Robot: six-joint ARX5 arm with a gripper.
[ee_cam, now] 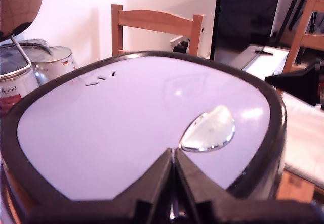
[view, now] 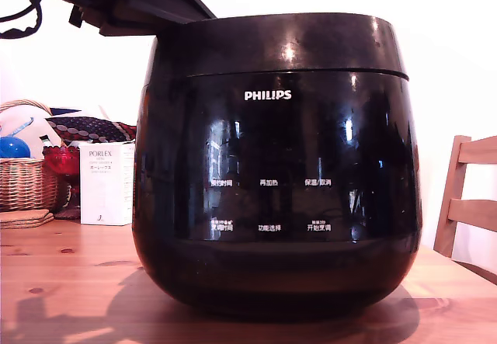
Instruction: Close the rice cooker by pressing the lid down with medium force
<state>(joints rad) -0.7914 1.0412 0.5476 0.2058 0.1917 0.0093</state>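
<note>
- Gripper point(ee_cam: 173, 155) had its two dark fingers pressed together tip to tip, with only a thin seam between them, and nothing was pinched in that seam.
- In the wrist view the fingertips lay at the near edge of the lid point(ee_cam: 126, 128), over its pale, reflective top panel; actual contact with the surface could not be confirmed.
- A chrome teardrop-shaped release button point(ee_cam: 208, 129) sat just beside the fingertips on the lid top.
- Three short vent slits point(ee_cam: 102, 78) marked the far part of the lid panel.
- In the exterior view the dark arm point(view: 132, 2) entered from the upper left and reached over the top left edge of the rice cooker point(view: 276, 204); the fingertips themselves were hidden there.
- The rice cooker stood upright on the wooden table point(view: 62, 282), filling the middle of the exterior view, with its white PHILIPS logo point(view: 268, 95) and white button labels facing the camera.
- The lid was down on the body; a thin, level seam ran between lid and body across the front.
- On the exterior view's left, well apart from the cooker, stood a white box point(view: 106, 182), a wicker basket point(view: 27, 181) and a red glass dish point(view: 60, 160).
- A wooden chair point(view: 468, 196) showed at the exterior view's right edge.
- The wrist view also showed metal tins point(ee_cam: 30, 70) and another wooden chair point(ee_cam: 157, 27) beyond the lid.
</note>
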